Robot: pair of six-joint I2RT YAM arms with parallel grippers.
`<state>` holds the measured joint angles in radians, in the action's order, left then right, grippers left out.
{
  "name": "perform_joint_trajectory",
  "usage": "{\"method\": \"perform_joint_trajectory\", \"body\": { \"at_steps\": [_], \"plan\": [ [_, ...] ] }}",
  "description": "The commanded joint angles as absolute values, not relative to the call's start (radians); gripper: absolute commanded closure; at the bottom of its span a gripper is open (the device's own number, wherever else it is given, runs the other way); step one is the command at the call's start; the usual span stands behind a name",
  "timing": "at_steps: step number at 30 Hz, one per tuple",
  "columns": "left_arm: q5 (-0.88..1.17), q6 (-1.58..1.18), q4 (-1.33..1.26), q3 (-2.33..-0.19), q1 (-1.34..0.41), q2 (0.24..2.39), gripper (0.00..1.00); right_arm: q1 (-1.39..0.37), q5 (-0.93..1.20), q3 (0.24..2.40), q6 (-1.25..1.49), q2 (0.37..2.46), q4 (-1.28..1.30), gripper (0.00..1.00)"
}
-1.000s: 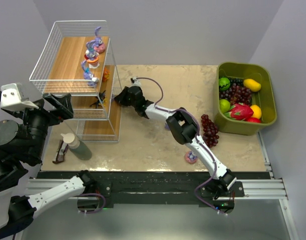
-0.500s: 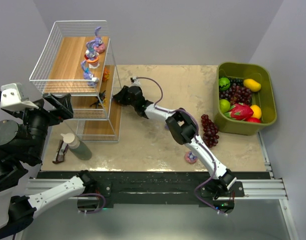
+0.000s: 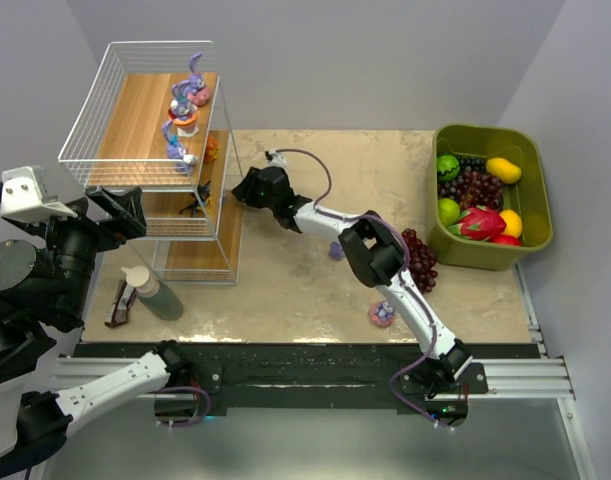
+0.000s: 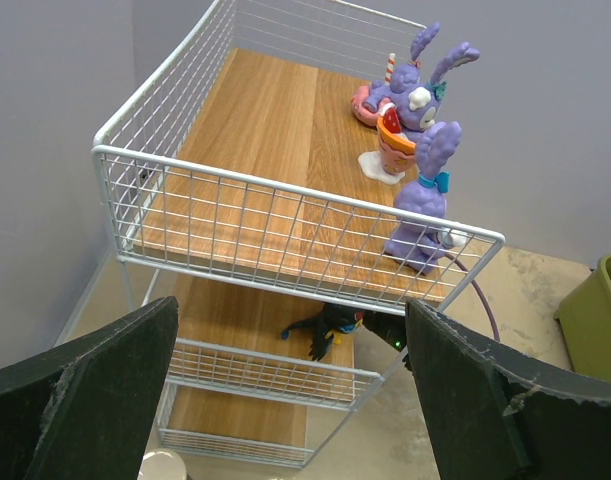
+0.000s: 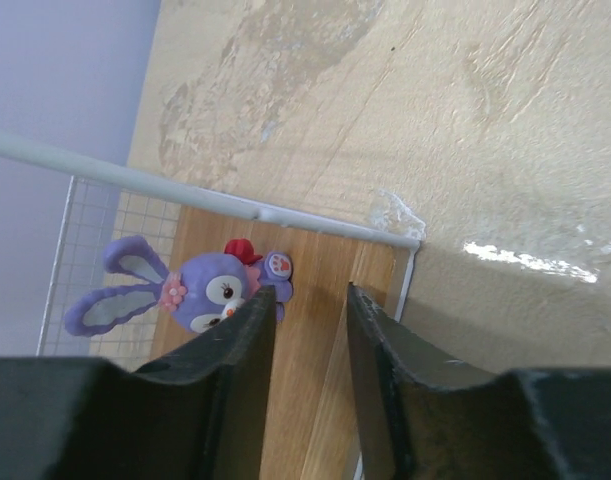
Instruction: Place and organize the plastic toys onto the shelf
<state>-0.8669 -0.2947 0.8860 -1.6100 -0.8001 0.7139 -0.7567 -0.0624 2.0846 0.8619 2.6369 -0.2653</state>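
Now the right gripper [image 5: 307, 296] is hovering at the right side of the shelf [image 3: 135, 115], over one of its lower wooden boards; which of the two I cannot tell. Its fingers [image 5: 235, 365] are standing only a little apart, and nothing is lying between them. A bunny with a red bow [image 5: 200, 290] is lying on its side on this board, just beside the outside of one finger; whether it is touching the finger I cannot tell.

The left gripper [image 4: 290, 310] is hanging high at the left of the shelf, with the fingers spread wide and holding nothing.

On the top board a tall purple bunny [image 4: 423, 195] is standing upright near the right edge, and behind it a second bunny [image 4: 417, 98] is standing next to a small red cup figure [image 4: 390, 150]. A black insect toy [image 4: 323, 328] is sitting on the board below, and a small orange toy [image 3: 212, 150] is showing at the right edge of the shelf.

Two toys are lying on the table, well apart from the shelf: a small purple toy [image 3: 335, 250] just beside the right arm, and a toy on a pink base [image 3: 381, 315] near the front edge. A grape bunch [image 3: 420, 262] is lying beside the olive-green bin [image 3: 541, 215].
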Motion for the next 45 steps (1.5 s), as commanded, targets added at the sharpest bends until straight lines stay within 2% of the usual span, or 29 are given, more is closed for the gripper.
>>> {"method": "perform_joint_trajectory", "body": {
  "at_steps": [1,7,17,27,34,39,45],
  "plan": [
    [-0.862,-0.275,0.853,-1.629,-0.802,0.718,0.00,-0.744,-0.097,2.039,0.805,2.473,-0.244,0.55],
    [-0.841,-0.258,0.825,-1.628,-0.802,0.715,0.01,-0.716,-0.101,1.916,0.798,2.274,-0.154,0.48],
    [-0.790,-0.213,0.744,-1.582,-0.802,0.709,0.01,-0.617,-0.205,1.741,0.698,1.982,0.352,0.42],
    [-0.732,-0.195,0.614,-1.497,-0.802,0.724,0.01,-0.580,-0.153,1.519,0.491,1.717,0.551,0.34],
    [-0.698,-0.196,0.592,-1.491,-0.802,0.749,0.00,-0.572,-0.126,1.335,0.465,1.580,0.580,0.38],
    [-0.692,-0.207,0.595,-1.479,-0.802,0.744,0.01,-0.566,-0.052,1.263,0.460,1.557,0.513,0.47],
    [-0.689,-0.210,0.601,-1.483,-0.802,0.742,0.00,-0.558,-0.009,1.241,0.482,1.585,0.489,0.52]
  ]
}}
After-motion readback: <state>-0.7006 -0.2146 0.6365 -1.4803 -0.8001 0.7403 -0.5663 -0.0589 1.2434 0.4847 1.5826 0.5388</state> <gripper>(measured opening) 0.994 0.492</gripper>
